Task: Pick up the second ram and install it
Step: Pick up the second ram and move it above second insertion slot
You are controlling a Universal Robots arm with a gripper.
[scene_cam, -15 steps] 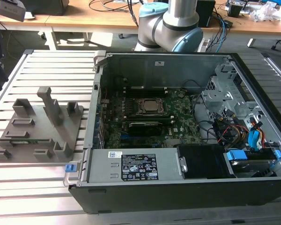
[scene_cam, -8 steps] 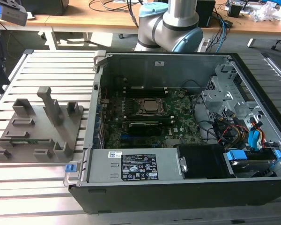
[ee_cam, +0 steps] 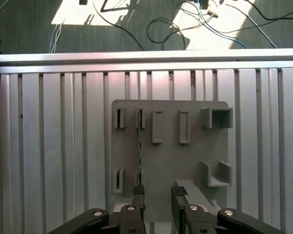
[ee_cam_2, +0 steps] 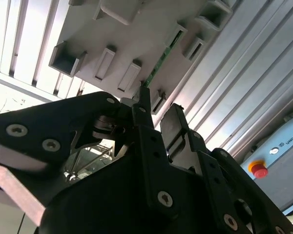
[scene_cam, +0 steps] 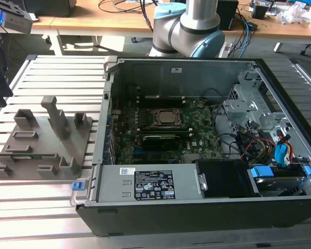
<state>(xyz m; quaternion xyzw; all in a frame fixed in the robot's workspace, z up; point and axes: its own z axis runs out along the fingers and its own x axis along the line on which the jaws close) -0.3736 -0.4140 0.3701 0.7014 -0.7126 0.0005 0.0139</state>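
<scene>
The second ram (ee_cam: pixel 139 141) is a thin green stick standing on edge in slots of the grey holder tray (ee_cam: pixel 195 151). In the second wrist view its green edge (ee_cam_2: pixel 161 61) runs along the tray (ee_cam_2: pixel 136 29). My gripper (ee_cam: pixel 157 195) hovers over the tray's near edge, open, with nothing between its black fingers (ee_cam: pixel 138 194). One finger lines up with the stick and stays apart from it. The second wrist view shows the same open gripper (ee_cam_2: pixel 158 114) short of the stick's end. In the exterior view the ram (scene_cam: pixel 31 155) lies low in the tray (scene_cam: pixel 67 140).
The open computer case (scene_cam: pixel 197 202) stands to the exterior view's right of the tray, with the green motherboard (scene_cam: pixel 192 137) and CPU socket (scene_cam: pixel 163 118) inside. The slatted metal table (scene_cam: pixel 36 207) carries both. The arm's base (scene_cam: pixel 189 26) stands behind the case. Cables lie on the floor (ee_cam: pixel 176 29).
</scene>
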